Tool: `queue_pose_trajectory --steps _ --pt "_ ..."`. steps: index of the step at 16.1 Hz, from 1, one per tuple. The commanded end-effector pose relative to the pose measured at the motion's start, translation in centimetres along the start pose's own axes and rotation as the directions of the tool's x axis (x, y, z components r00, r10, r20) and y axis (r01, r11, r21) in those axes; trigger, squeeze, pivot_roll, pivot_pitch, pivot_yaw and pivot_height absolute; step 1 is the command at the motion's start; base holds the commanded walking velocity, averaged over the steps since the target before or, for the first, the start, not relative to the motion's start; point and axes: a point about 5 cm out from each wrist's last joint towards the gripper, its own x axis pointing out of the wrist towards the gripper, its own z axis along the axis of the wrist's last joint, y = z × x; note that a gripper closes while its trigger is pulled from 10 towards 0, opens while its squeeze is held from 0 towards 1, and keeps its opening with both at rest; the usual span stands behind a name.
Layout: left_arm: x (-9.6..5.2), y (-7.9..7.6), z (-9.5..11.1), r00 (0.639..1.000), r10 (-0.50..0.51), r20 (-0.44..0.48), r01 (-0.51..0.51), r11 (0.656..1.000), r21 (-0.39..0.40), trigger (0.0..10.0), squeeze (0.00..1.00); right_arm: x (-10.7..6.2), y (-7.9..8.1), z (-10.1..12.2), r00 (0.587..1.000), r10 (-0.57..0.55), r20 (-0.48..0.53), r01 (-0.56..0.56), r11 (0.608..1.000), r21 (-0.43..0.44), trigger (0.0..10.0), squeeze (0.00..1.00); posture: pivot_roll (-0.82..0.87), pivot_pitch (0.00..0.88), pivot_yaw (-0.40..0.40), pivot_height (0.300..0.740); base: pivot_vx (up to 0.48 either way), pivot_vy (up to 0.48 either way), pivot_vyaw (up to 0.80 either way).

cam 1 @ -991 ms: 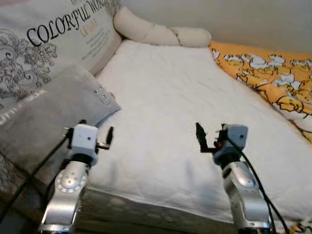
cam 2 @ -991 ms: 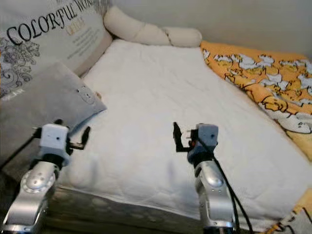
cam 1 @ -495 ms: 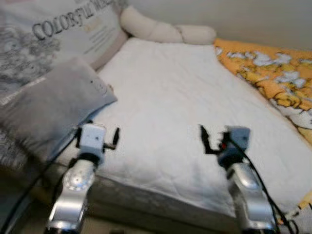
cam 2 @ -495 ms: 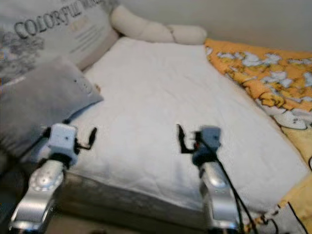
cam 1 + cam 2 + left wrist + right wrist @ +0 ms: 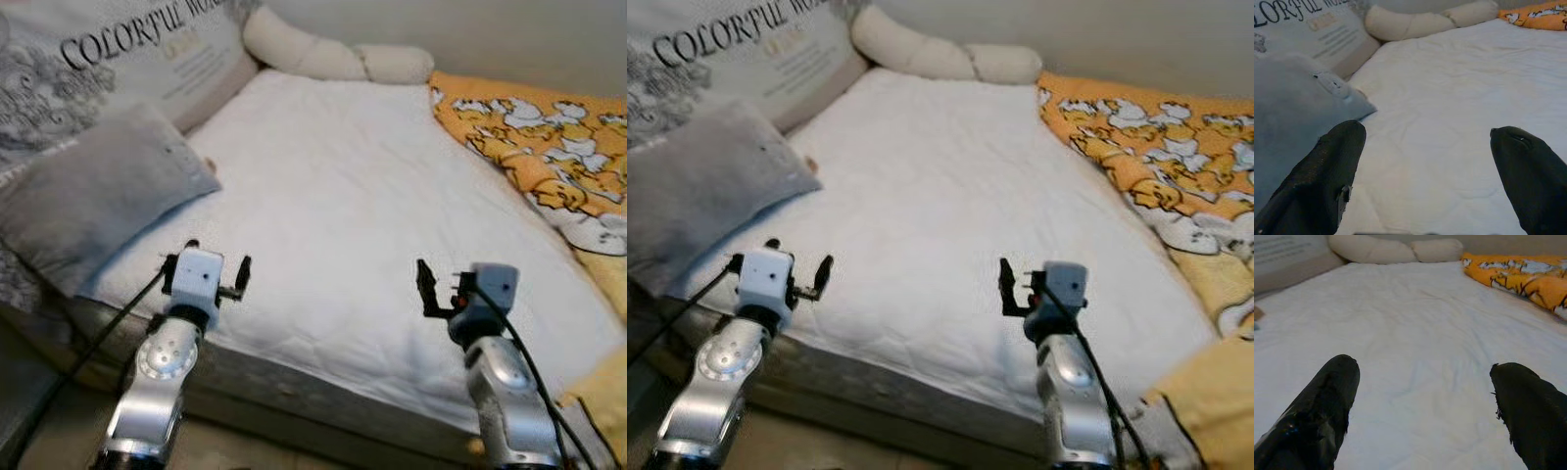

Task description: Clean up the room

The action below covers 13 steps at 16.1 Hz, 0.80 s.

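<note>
Both the left pincer (image 5: 217, 282) and right pincer (image 5: 439, 294) are hovering released over the near edge of the bed (image 5: 333, 206), while the grey pillow (image 5: 93, 201), probably soft and light, is lying at its left side, best pinched at a corner.

The bed with the white quilted mattress cover (image 5: 343, 196) lies ahead of the robot. The grey rectangular pillow (image 5: 93, 196) lies on its left edge, with the large printed cushion lettered "COLORFUL" (image 5: 118, 59) behind it. The cream knotted bolster cushion (image 5: 333, 61) lies along the far end. The orange cartoon-print blanket (image 5: 539, 147) lies along the right side.
</note>
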Motion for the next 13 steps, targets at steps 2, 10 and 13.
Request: queue_pose_trajectory --steps 2,10,13 --pt "0.00 0.23 -0.08 1.000 0.006 -0.001 -0.006 1.000 0.009 10.0 0.98 0.09 0.27 0.36 1.000 0.010 0.016 -0.010 1.000 0.002 10.0 1.00 0.05 0.000 -0.024 0.740 0.000 -0.266 0.00" --pt "-0.28 0.19 -0.18 1.000 0.009 -0.005 -0.009 1.000 0.015 10.0 0.98 0.02 0.46 0.33 0.999 0.034 0.016 -0.034 0.999 -0.015 10.0 1.00 0.05 0.000 -0.031 0.740 0.000 -0.308 0.00" --pt "-0.28 0.08 -0.19 1.000 0.007 -0.006 -0.007 1.000 0.018 10.0 0.98 -0.01 0.37 0.36 0.999 0.033 0.016 -0.032 0.999 -0.020 10.0 1.00 0.05 0.000 -0.029 0.740 0.000 -0.339 0.59"
